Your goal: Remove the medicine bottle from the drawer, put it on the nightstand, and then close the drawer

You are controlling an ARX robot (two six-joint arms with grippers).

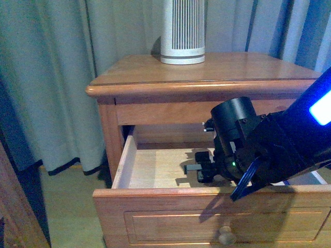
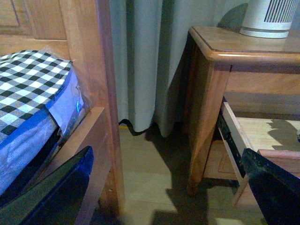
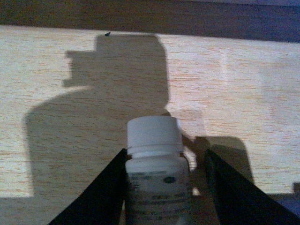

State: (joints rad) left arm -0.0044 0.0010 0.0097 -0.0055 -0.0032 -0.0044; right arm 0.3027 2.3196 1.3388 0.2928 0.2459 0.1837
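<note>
The white medicine bottle (image 3: 156, 174) with a ribbed cap lies on the pale wood floor of the open upper drawer (image 1: 155, 168). My right gripper (image 3: 164, 187) is open, its two black fingers on either side of the bottle; one finger touches the bottle's side, the other stands apart. In the front view the right gripper (image 1: 207, 170) reaches down into the drawer and hides the bottle. The nightstand (image 1: 207, 72) stands behind. My left gripper (image 2: 168, 187) is open and empty, low beside the nightstand (image 2: 206, 93), above the floor.
A large white ribbed device (image 1: 182, 31) stands at the back of the nightstand top. Grey curtains (image 1: 46, 77) hang behind. A wooden bed frame (image 2: 93, 93) with a checked blue bundle (image 2: 28, 93) is left of the left gripper.
</note>
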